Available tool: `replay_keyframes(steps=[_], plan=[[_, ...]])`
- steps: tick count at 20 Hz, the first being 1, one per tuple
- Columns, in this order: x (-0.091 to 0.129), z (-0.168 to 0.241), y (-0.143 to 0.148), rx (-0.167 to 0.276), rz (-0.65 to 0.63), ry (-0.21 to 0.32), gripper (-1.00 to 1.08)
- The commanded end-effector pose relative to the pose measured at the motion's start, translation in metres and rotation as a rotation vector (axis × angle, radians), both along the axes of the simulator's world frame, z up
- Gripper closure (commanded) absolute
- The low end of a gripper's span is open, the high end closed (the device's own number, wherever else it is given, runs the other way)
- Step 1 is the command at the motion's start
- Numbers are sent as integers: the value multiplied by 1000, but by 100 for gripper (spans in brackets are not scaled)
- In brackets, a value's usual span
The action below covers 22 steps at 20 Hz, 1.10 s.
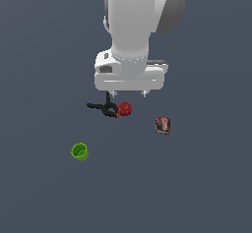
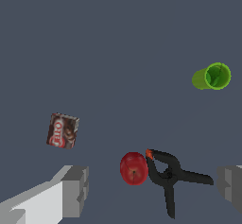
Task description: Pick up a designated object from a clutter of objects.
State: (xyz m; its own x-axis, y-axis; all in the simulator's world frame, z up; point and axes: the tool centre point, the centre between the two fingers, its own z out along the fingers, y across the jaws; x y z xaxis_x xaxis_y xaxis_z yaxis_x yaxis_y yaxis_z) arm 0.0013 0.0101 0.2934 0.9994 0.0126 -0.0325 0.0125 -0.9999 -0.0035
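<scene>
The hand (image 1: pixel 129 94) hangs in the air above the desk (image 1: pixel 44 55), its two fingers spread wide apart with nothing between them. In the wrist view one finger (image 2: pixel 74 190) shows as a grey block at one edge and the other as a grey block at the opposite edge, with the apple and clamp lying on the desk in the gap below.

The box (image 1: pixel 163 125), the thing to be picked, lies flat on the desk, off toward the exterior view's right of the hand and a little nearer the camera. It is dark brown with white and red markings on its top face, and it sits turned at a slight angle. Nothing touches it.

The red apple (image 1: pixel 125 109) rests just under the hand. The black clamp (image 1: pixel 105 107) lies right beside it, its orange tip against the apple and its handles pointing away toward the exterior view's left.

The green cup (image 1: pixel 79 152) lies well apart from the rest, standing upright with its open mouth showing, toward the exterior view's left and nearer the camera.
</scene>
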Motion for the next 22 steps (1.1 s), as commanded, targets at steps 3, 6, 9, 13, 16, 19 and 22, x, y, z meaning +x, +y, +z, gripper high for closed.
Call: replay_keyframes(steps=[3,6,9,13,16,19,22], plan=[[3,-18,14,-7,-19,-2,-92],[5,-36,28,-13,-37,-5,-92],[6,-58,45,-19,-60,-8,-92],[5,-93,73,-26,-95,-15,-92],[0,-121,95,-27,-123,-20,-92],[-7,-148,118,-26,-150,-25,-92],[-15,-172,138,-23,-174,-29,-92]])
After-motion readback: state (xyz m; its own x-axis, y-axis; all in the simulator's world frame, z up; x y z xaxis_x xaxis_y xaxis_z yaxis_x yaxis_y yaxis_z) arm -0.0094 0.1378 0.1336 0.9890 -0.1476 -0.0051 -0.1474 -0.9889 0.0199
